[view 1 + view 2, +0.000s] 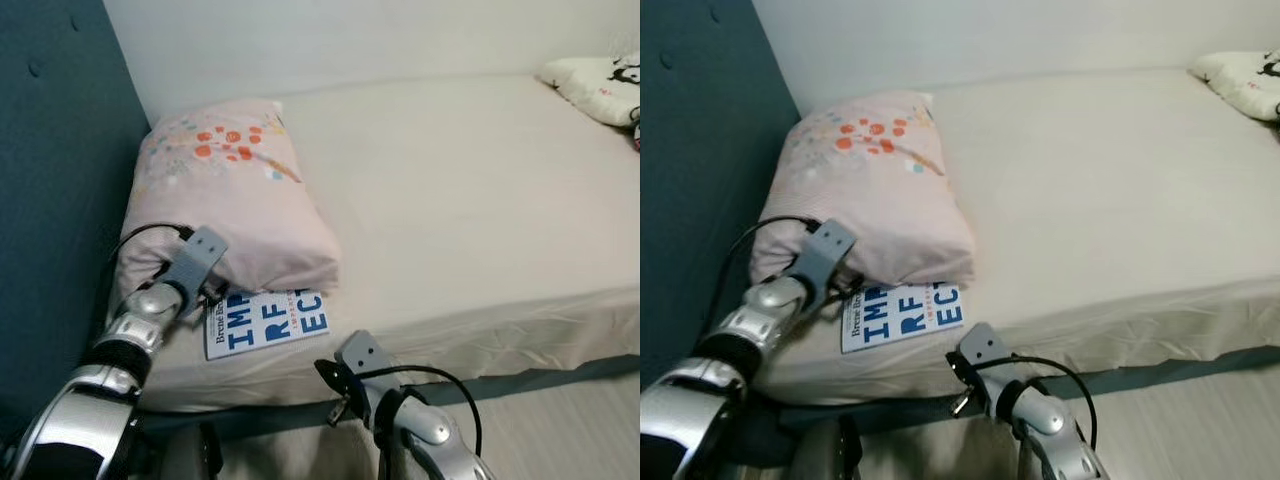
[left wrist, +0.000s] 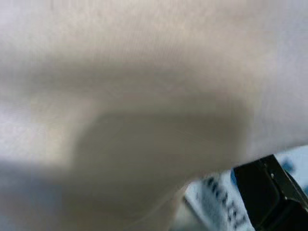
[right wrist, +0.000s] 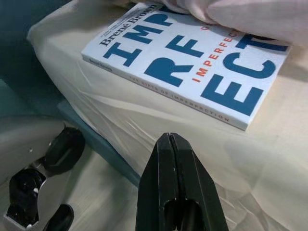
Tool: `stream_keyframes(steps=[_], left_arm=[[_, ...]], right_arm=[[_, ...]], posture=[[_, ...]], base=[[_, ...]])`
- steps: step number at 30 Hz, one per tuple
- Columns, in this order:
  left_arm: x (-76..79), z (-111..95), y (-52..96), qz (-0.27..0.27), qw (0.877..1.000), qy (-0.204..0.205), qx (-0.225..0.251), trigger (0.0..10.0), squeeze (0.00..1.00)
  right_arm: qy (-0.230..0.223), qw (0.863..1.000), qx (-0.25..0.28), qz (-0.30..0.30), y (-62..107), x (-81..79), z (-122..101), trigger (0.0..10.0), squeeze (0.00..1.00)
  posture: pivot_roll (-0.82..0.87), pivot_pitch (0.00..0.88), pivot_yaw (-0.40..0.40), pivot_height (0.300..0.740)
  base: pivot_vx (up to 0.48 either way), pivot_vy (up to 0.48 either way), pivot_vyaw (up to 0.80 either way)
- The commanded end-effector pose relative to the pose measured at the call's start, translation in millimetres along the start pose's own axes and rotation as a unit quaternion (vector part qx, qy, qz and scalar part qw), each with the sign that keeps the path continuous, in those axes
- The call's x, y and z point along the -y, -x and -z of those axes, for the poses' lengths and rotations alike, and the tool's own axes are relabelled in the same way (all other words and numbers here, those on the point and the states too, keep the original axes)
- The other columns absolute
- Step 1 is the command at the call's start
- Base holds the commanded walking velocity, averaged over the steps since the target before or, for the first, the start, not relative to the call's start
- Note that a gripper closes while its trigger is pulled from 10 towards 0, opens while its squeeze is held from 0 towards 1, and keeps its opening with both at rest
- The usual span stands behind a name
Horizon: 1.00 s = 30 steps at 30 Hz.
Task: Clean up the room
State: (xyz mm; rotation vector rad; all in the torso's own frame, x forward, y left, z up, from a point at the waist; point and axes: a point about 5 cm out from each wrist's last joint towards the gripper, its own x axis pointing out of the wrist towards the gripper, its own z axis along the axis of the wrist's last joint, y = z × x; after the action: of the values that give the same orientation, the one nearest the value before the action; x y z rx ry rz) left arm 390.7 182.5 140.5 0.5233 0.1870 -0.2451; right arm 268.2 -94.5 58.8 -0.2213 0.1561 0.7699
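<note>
A white book [image 1: 266,322] with large blue letters on its cover lies flat near the front edge of the bed [image 1: 470,200], its far edge tucked under the pink pillow [image 1: 228,190]. The pillow, printed with orange and pale flowers, lies just behind the book, at the bed's end beside the dark teal headboard [image 1: 55,190].

The left hand [image 1: 212,288] is at the near corner of the pillow, beside the book's left edge, its fingertips hidden against the pillowcase; the left wrist view is a blur of pale cloth with one black finger [image 2: 272,192] and a bit of the book's print, so whether this hand is spread or pinching cannot be told.

The right hand [image 3: 177,159] hangs in front of the bed's edge, below and to the right of the book, its two black fingers pressed together with nothing between them, apart from the book and the sheet.

Far from the book, at the bed's other end, lies a white cushion [image 1: 600,88] with black markings.
</note>
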Motion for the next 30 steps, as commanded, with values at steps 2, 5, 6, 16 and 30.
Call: stream_keyframes(steps=[2, 5, 6, 16, 30], left_arm=[[-2.0, -5, -2.9, -0.047, 0.998, -0.030, 0.000, 10.0, 0.00], [-10.7, -13, -4.1, -0.096, 0.995, -0.041, 0.003, 10.0, 0.00], [-13.6, -15, -4.2, -0.111, 0.993, -0.047, 0.002, 10.0, 0.00], [-45.3, 16, 12.5, -0.158, 0.981, -0.097, -0.052, 10.0, 0.00], [-16.6, 40, 33.2, 0.082, 0.980, 0.169, 0.067, 10.0, 0.00]], right_arm=[[0.004, 1.000, -0.006, 0.003, -0.6, -1.2, 2, 10.0, 0.00], [0.006, 1.000, -0.005, 0.009, -2.1, 1.7, 1, 10.0, 0.00], [0.006, 1.000, -0.005, 0.011, -2.7, 2.9, 1, 10.0, 0.00], [0.012, 1.000, -0.005, 0.011, -4.9, 4.5, -1, 10.0, 0.00], [0.011, 1.000, -0.010, -0.012, -6.9, 2.1, 0, 10.0, 0.00]], posture=[[-0.03, 0.212, 0.030, 0.525], [-0.03, 0.213, 0.032, 0.525], [-0.03, 0.212, 0.032, 0.525], [-0.04, 0.194, 0.014, 0.525], [-0.01, 0.159, -0.026, 0.525]], base=[[0.000, 0.000, 0.00], [0.000, 0.000, 0.00], [0.000, 0.000, 0.00], [0.000, 0.000, 0.00], [0.000, 0.000, 0.00]])
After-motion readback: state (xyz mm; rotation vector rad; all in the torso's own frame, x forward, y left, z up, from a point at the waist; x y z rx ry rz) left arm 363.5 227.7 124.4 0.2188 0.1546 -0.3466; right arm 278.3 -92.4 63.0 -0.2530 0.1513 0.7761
